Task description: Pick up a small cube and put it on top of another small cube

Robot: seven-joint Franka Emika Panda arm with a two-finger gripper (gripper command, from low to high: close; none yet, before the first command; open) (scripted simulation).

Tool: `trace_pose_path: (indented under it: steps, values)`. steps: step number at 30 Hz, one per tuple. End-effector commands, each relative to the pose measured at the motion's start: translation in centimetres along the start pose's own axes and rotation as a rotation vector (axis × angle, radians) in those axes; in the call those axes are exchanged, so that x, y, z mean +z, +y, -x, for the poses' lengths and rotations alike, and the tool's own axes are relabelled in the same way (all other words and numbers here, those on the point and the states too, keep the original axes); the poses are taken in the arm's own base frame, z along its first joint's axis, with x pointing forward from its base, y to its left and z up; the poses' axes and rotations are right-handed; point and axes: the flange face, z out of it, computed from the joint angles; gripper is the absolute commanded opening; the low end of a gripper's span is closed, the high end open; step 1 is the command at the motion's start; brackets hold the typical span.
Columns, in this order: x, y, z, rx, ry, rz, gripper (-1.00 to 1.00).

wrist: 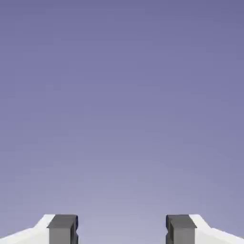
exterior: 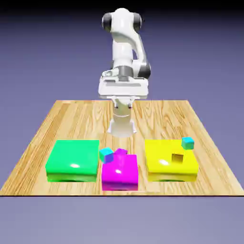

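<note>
Four small cubes show in the exterior view. A cyan cube [exterior: 106, 154] and a purple cube [exterior: 121, 152] sit close together at the far edge of the magenta block [exterior: 119, 174]. A teal cube [exterior: 188, 142] rests on the far right corner of the yellow block [exterior: 164, 164], and a dark yellow cube [exterior: 177, 158] lies nearer that block's middle. My gripper [exterior: 124, 103] hangs high over the table's far half, well behind and above all the cubes. In the hand view the gripper [wrist: 121, 229] is open, its tips wide apart, with only the plain backdrop between them.
A large flat green block [exterior: 72, 159] lies at the exterior view's left, beside the magenta one. The three big blocks line the near edge of the wooden table [exterior: 71, 119]. The robot's base [exterior: 122, 126] stands mid-table behind them.
</note>
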Motion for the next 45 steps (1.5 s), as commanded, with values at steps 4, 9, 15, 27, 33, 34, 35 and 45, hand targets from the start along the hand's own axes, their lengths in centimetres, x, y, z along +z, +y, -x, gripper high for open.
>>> trace_pose_path:
  steps: [4, 9, 15, 27, 33, 34, 35, 45]
  values:
    - [6.4, 5.9, 4.8, 0.189, -0.198, 0.226, 0.0]
    - [11.0, 14.1, 12.0, 0.414, -0.388, 0.557, 0.0]
    - [13.4, 17.5, 15.0, 0.474, -0.43, 0.66, 0.0]
    - [15.3, 18.7, 16.3, 0.474, -0.43, 0.66, -1.0]
    - [11.9, 16.7, 14.3, 0.474, -0.43, 0.661, -1.0]
    - [11.6, 16.6, 14.2, 0.474, -0.43, 0.662, -1.0]
    - [11.6, 16.6, 14.2, 0.474, -0.43, 0.662, -1.0]
    - [10.4, 7.4, 1.8, 0.487, -0.373, 0.525, -1.0]
